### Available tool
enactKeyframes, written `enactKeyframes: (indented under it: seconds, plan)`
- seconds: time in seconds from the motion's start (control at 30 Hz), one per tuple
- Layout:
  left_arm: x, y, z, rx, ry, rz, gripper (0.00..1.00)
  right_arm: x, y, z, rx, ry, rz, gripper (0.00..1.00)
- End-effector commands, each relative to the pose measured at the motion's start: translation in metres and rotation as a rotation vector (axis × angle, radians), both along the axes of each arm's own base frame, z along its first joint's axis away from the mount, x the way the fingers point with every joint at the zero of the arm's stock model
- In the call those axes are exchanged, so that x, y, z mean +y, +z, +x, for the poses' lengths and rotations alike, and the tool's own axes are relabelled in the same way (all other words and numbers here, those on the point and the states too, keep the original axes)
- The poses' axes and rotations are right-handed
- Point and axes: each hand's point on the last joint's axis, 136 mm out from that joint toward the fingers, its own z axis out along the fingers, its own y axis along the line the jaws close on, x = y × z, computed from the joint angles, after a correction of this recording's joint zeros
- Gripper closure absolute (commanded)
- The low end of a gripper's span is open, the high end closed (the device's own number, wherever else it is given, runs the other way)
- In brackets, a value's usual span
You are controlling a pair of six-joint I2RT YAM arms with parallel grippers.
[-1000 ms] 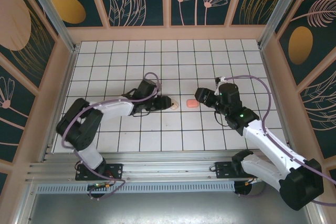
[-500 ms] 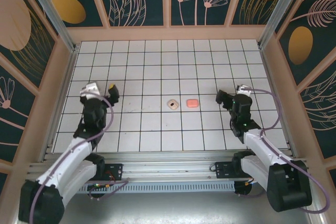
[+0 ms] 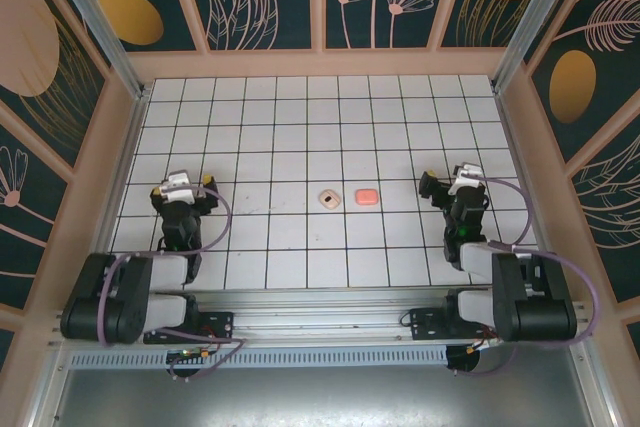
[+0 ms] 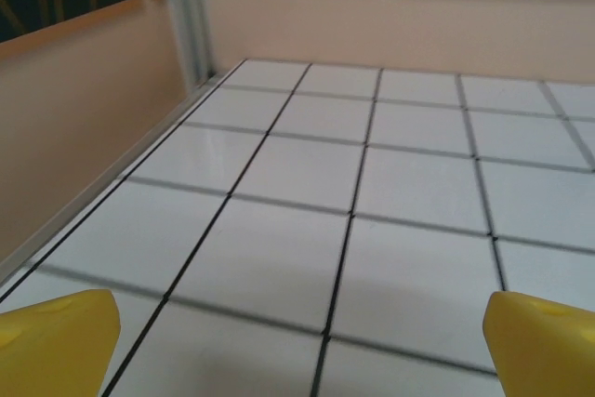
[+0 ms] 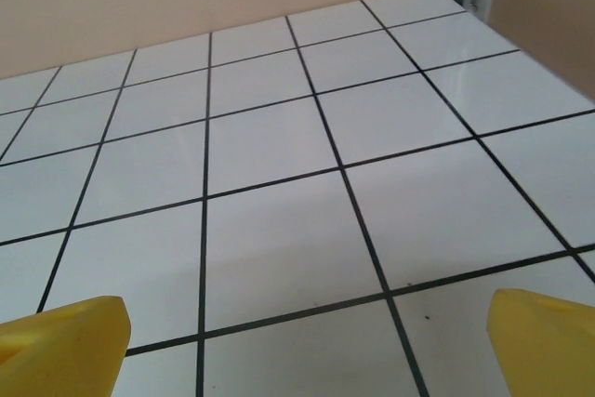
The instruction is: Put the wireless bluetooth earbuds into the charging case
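Cream case [image 3: 329, 198] is noted just left of coral-pink case [image 3: 366, 196]; earbuds cannot be made out. Left gripper [image 4: 297, 346] and right gripper [image 5: 302, 341] are spread wide, nothing held, well apart from the coral-pink case.

The pale cream rounded case [image 3: 327, 198] lies just left of the coral-pink rounded case [image 3: 366, 196], mid-surface on the white gridded table [image 3: 300, 117].

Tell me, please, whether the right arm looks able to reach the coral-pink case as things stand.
Probably yes: only bare tiles lie between the open right gripper and the coral-pink case.
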Motion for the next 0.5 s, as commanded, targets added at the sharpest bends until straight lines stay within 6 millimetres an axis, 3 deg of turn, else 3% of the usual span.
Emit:
enactKeyframes:
  seconds: [0.0, 0.03, 0.1, 0.13, 0.2, 0.47]
  plan:
    - [-0.015, 0.017, 0.025, -0.111, -0.115, 0.009, 0.01, 0.006, 0.037, 0.015, -0.166, 0.051, -0.053, 0.01]
    - [-0.013, 0.029, 0.026, -0.169, -0.105, 0.011, 0.01, 0.006, 0.036, 0.017, -0.173, 0.059, -0.069, 0.01]
    - [-0.009, 0.017, 0.033, -0.088, -0.101, -0.015, 0.01, 0.006, 0.023, 0.020, -0.176, 0.076, -0.062, 0.01]
    - [-0.006, 0.021, 0.035, -0.119, -0.089, -0.019, 0.01, 0.009, 0.019, 0.023, -0.191, 0.118, -0.057, 0.01]
    - [-0.003, 0.013, 0.041, -0.055, -0.077, -0.037, 0.01, 0.008, 0.011, 0.033, -0.115, 0.136, -0.031, 0.01]
    - [-0.001, 0.015, 0.039, -0.073, -0.072, -0.035, 0.01, 0.003, 0.011, 0.033, -0.123, 0.122, -0.012, 0.01]
